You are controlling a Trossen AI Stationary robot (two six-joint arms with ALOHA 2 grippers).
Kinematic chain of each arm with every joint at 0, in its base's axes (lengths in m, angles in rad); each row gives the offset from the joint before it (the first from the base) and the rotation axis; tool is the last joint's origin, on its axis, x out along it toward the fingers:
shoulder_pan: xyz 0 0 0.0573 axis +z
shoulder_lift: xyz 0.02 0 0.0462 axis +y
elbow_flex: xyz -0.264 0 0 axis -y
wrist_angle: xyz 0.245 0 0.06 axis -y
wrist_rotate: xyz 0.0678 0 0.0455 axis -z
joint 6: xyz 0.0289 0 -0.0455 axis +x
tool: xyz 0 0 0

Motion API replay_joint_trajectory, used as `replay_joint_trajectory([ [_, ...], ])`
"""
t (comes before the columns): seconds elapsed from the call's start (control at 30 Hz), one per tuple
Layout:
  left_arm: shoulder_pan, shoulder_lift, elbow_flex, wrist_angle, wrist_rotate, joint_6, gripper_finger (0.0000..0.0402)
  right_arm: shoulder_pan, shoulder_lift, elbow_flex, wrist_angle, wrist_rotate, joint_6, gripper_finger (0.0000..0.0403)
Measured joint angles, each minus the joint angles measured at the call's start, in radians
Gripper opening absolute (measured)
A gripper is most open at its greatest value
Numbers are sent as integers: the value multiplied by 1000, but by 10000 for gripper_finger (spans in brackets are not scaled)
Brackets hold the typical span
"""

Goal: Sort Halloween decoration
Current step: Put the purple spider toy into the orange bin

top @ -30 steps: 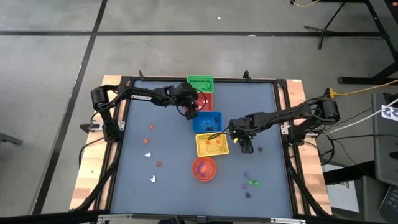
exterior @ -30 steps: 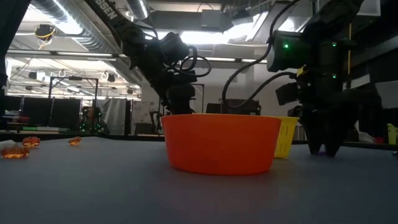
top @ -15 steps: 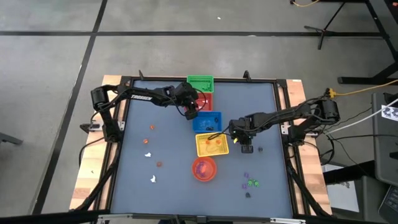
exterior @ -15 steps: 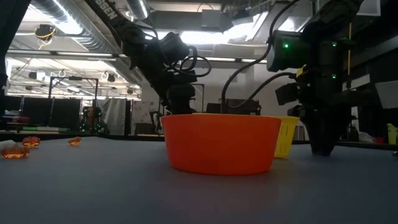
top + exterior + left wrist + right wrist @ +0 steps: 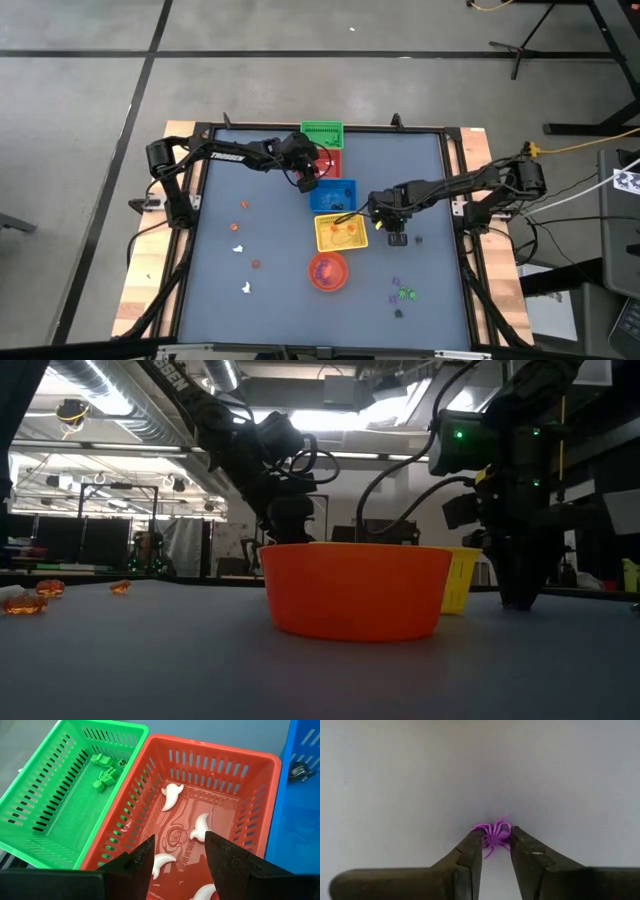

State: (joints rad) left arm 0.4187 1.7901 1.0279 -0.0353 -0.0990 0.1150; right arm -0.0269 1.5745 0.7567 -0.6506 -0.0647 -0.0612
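Observation:
A tiny purple spider (image 5: 494, 834), one of the Halloween decoration, lies on the grey table to the right of the yellow basket (image 5: 340, 233). My right gripper (image 5: 396, 238) points straight down and is shut on it. My left gripper (image 5: 179, 847) hangs open over the red basket (image 5: 235, 785), which holds several white ghosts (image 5: 171, 796). The green basket (image 5: 55, 795) beside it holds green pieces (image 5: 105, 775). Loose orange and white trinkets (image 5: 238, 249) lie on the table's left half. Purple and green ones (image 5: 402, 293) lie near the right front. My right gripper pinches the purple spider's body (image 5: 493, 840) between its two fingertips (image 5: 472, 845). The fingers come from above, pointing down. The spider still lies on the table, its legs sticking out past the tips.
A blue basket (image 5: 333, 195) stands between the red and yellow ones. A round red-orange bowl (image 5: 328, 271) stands in front of the yellow basket. A small dark trinket (image 5: 418, 238) lies just right of my right gripper. Bare table lies at the far left and far right.
My right gripper has shut from half open onto the purple spider, staying in place with its fingers on the table. The left arm has kept still.

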Motion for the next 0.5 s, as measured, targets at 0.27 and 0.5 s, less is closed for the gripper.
replay_joint_trajectory([
  [0.27, 0, 0, 0, 0, 0, 0, 157, -1, 4, 38, -24, -45, 0, 90],
  [0.5, 0, 0, 0, 0, 0, 0, 157, 1, 5, 97, -64, -121, 0, 89],
])
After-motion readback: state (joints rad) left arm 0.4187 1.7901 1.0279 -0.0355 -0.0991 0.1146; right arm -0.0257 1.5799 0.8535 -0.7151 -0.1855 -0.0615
